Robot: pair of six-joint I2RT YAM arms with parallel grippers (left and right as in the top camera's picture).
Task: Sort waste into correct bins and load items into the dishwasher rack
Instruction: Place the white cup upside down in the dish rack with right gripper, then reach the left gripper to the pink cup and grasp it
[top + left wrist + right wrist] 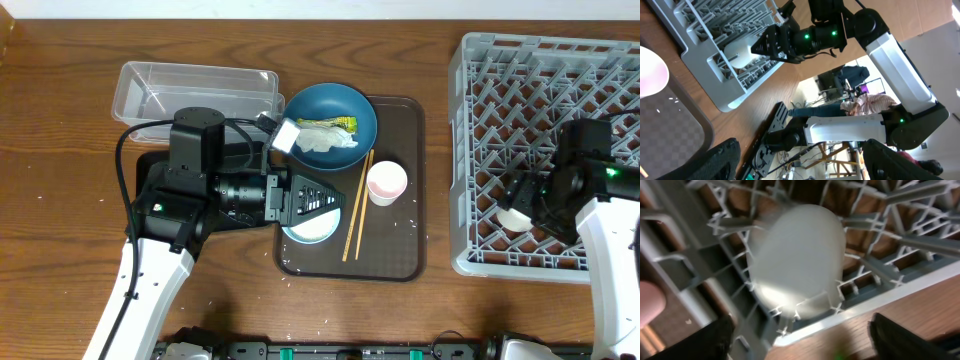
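A brown wooden table (60, 150) fills the overhead view. At upper left sits the tub (195, 90), with the black tray (147, 168) below it under the left arm. The left gripper (335, 203) hangs over the bowl (310, 231), its fingers (715, 160) wide apart and holding nothing. Above it, the dish (330, 105) carries the tissue (325, 142) and the wrapper (335, 124), whose print is too small to read. Chopsticks (357, 205) and a pink cup (386, 183) lie on the brown tray (400, 130). At right, a white cup (797, 262) lies in the lower left corner of the rack (480, 60). The right gripper (802, 325) hangs just short of it, fingers spread and clear of it.
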